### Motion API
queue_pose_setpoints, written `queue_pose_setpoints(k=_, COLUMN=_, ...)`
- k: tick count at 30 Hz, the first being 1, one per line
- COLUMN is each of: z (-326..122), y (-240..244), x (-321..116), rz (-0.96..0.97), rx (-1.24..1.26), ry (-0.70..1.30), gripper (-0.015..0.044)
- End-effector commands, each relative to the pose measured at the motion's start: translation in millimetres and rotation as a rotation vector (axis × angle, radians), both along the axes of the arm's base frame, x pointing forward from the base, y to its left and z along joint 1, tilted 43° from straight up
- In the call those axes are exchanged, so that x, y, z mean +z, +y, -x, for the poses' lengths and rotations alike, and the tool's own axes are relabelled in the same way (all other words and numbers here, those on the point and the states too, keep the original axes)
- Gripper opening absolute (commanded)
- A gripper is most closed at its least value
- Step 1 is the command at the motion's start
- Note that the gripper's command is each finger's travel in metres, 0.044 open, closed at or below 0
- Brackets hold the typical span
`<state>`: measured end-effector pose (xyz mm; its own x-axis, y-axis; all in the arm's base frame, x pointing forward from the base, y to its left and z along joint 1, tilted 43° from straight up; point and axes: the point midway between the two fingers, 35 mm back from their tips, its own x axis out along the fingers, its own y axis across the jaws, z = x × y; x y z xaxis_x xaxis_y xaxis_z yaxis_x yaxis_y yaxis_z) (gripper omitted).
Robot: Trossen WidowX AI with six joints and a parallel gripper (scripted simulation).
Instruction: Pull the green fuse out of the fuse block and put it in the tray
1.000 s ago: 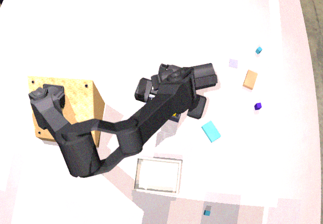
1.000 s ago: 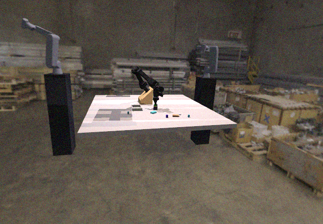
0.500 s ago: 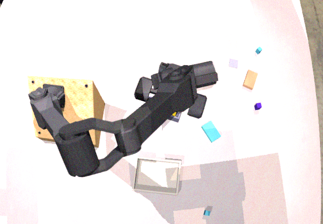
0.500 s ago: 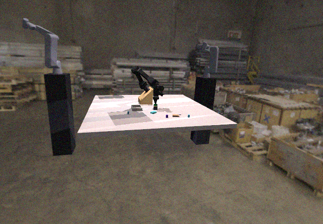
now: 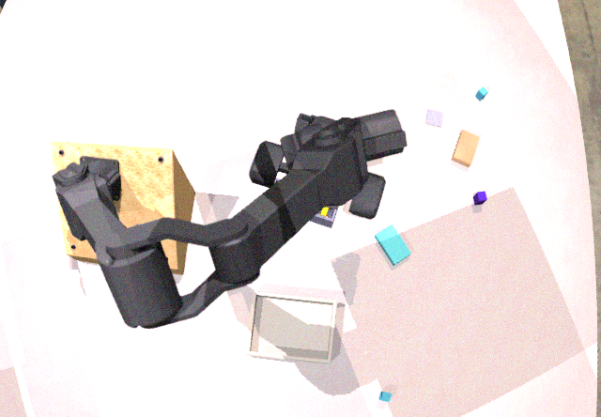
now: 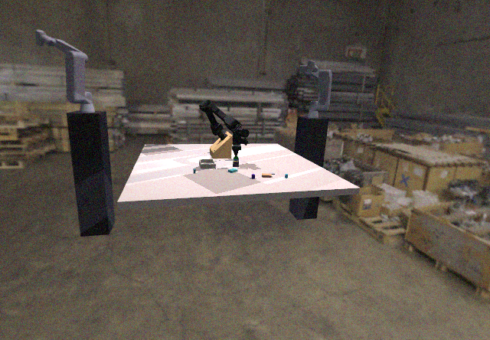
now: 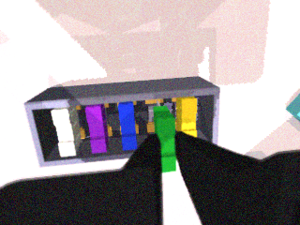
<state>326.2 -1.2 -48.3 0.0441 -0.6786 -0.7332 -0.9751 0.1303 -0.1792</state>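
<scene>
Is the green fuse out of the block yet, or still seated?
Partly lifted. In the wrist view the green fuse is pinched between the dark fingers, over the grey fuse block. Whether its lower end has cleared the slot cannot be told.

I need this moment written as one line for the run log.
tool: shut on green fuse | fuse: raised above fuse block | tray: no fuse inside | neighbours: seated

Cyan block, orange block, purple cube on tbl.
</scene>
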Motion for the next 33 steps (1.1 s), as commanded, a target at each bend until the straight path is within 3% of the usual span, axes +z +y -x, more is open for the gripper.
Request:
queue_pose_setpoints(k=1, z=0, y=2, x=2, rz=-0.004, rx=-0.004, ry=-0.003, gripper=0.0000)
queue_pose_setpoints(k=33, z=1, y=22, x=24, rz=-0.004, rx=-0.003, ry=-0.002, gripper=0.0000)
